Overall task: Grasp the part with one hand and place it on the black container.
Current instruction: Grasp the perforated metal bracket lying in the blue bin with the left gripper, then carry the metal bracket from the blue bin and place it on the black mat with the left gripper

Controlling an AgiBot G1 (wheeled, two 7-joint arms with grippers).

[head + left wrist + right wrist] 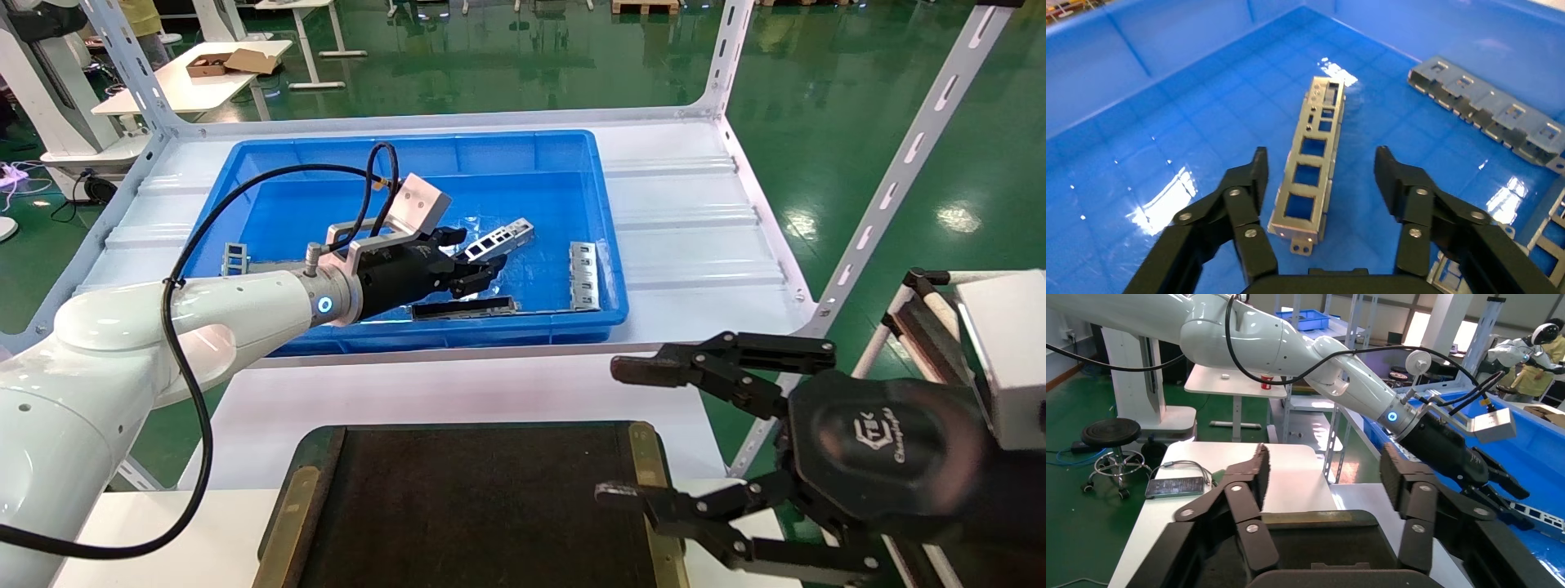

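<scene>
Short silver-grey sheet-metal channel bar with a row of square cut-outs [1310, 177], the part: lies flat on the floor of the blue plastic bin [245, 163], roughly mid-bin. Long axis runs straight away from the left hand's palm, so the fingers [1248, 202] stand one on each long side of it, spread apart, apparently not touching metal.

Left hand [462, 269], black, on the white arm with the blue wrist light: reached into the bin, directly over the near end of the part. Closing across the narrow width looks like the next call; the alignment seems good.

Other channel bars nearby: one along the bin's right side [583, 276], clear of the fingers.

Right hand [654, 433], black with logo disc: hangs spread and empty beside the shallow matte black tray with brass-coloured side strips [474, 506] on the near bench. Well apart from the part; the left hand is far nearer.
</scene>
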